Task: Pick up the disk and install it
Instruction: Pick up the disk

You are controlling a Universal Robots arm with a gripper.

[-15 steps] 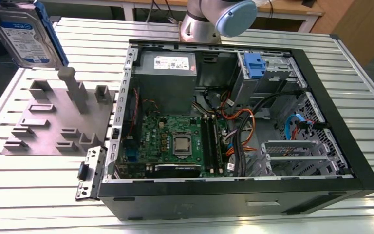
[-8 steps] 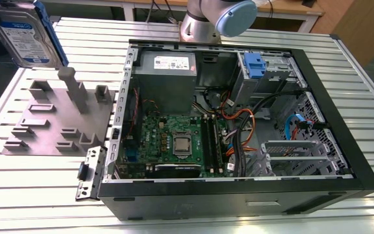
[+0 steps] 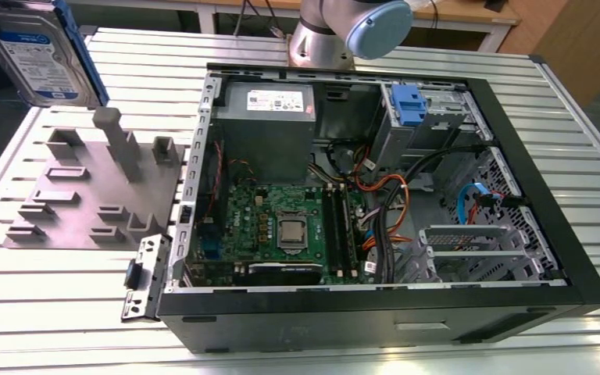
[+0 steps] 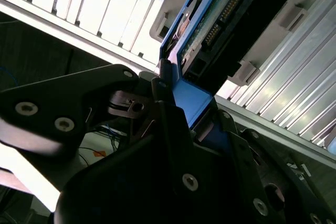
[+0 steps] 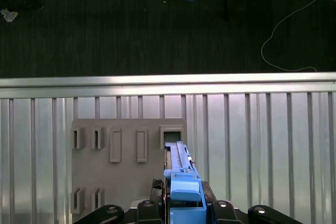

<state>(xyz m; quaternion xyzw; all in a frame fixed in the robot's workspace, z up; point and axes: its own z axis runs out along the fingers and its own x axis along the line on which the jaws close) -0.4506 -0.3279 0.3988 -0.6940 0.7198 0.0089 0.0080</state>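
Exterior view: we saw the disk point(image 3: 41, 51) hanging upright at the upper left of the frame, lifted above the grey fixture plate point(image 3: 71, 195) and well apart from the open computer case point(image 3: 383, 312). Its white-and-blue label faced the camera. The label carried print and a barcode, which we did not read out.

In both wrist views, the gripper point(image 5: 185, 205) was closed on the disk's blue carrier frame, with black fingers point(image 4: 168, 108) pressed against either side. We judged that it gripped the frame's end so the connector edge stayed free and the drive hung straight.

In the first wrist view, the disk point(image 5: 181, 177) hovered over the slotted plate point(image 5: 126, 182), near an empty pocket.

The case lay on its side on the slatted aluminium table point(image 3: 592, 133) with its panel off, probably so the bays could be reached from above. The metal drive cage point(image 3: 441, 117), with its blue tab point(image 3: 408, 105), sat at the upper right of the case. A grey power supply point(image 3: 266, 129) bore a white sticker.
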